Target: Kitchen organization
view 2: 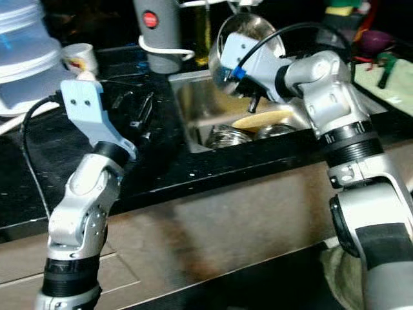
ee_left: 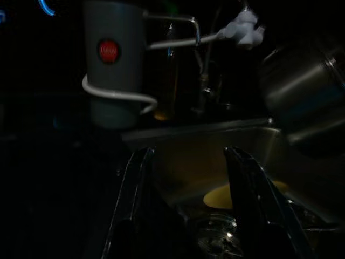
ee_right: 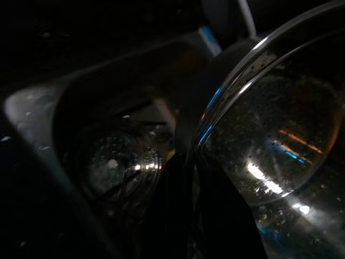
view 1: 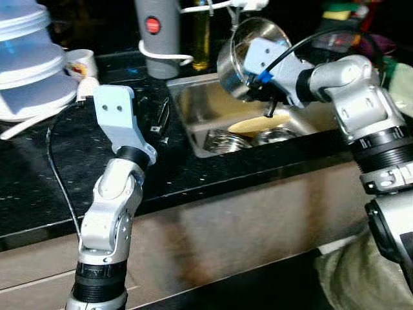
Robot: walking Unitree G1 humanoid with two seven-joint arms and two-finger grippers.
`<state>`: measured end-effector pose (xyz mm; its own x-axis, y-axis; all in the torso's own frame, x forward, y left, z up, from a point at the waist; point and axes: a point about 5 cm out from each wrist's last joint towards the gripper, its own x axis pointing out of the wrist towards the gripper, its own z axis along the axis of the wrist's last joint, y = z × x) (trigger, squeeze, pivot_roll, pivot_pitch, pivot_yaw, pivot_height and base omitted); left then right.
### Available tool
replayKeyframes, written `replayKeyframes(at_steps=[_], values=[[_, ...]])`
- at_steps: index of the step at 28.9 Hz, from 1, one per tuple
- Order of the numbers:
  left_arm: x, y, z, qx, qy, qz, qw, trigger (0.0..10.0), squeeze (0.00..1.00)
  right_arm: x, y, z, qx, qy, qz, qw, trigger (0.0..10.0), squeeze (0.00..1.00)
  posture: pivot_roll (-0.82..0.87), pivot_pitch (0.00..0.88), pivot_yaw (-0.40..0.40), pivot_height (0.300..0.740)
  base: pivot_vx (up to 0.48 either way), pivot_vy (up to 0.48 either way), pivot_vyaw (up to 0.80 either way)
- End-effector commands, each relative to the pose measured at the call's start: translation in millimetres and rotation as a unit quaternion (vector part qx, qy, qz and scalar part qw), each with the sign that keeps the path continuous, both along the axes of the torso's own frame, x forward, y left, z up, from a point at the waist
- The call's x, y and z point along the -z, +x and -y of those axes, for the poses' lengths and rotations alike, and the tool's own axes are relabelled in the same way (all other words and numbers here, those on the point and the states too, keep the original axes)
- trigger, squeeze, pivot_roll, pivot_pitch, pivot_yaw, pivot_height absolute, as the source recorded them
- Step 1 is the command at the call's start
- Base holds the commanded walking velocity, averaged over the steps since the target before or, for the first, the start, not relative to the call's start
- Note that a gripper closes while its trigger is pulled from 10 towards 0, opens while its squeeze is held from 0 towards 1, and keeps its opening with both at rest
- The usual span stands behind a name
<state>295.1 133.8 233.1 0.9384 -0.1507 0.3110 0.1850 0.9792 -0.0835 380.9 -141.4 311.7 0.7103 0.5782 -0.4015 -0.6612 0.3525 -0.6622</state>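
From the head camera, the right gripper [view 1: 261, 97] is held up over the sink [view 1: 193, 110]. It is pinched on the rim of a shiny steel pot [view 1: 242, 55], which is tipped on its side in the air. The pot hides most of the fingers. Down in the sink lie a yellow plate [view 1: 258, 124] and two round steel dishes [view 1: 227, 140], partly cut off by the sink's front edge. The left gripper [view 1: 161, 119] hangs over the black counter [view 1: 39, 174], just beside the sink. A grey jug [view 1: 157, 39] with a red round label stands behind it; the writing is too small to read. A white mug [view 1: 80, 63] has a picture that is too blurry to make out.

The left wrist view is very dark. Its two black fingers [ee_left: 135, 216] are spread apart with nothing between them.

The right wrist view is dark too. The pot's wet inside shines.
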Motion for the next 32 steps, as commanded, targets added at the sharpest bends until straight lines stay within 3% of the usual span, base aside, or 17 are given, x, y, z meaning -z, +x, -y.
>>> replayKeyframes(at_steps=[1, 10, 32], values=[[-0.3, -0.9, 1.2, 0.004, -0.002, 0.0, 1.0, 10.0, 0.0, 1.0, -1.3, -1.9, -0.003, 0.007, 0.0, 1.0, 10.0, 0.0, -0.1, 0.0, -0.033, 0.732, 0.0, -0.382, 0.0], [-2.1, -0.2, -1.8, -0.002, -0.004, 0.002, 1.0, 10.0, 0.0, 7.0, -1.0, -3.1, -0.001, 0.014, -0.007, 1.0, 10.0, 0.0, -0.1, 0.0, -0.031, 0.732, 0.0, -0.38, 0.0], [-3.6, 3.3, -10.1, -0.026, -0.027, -0.001, 0.999, 10.0, 0.0, 8.0, -0.6, -0.8, 0.006, 0.013, -0.004, 1.0, 10.0, 0.0, -0.1, 0.0, -0.03, 0.732, 0.0, 0.0, 0.0]])
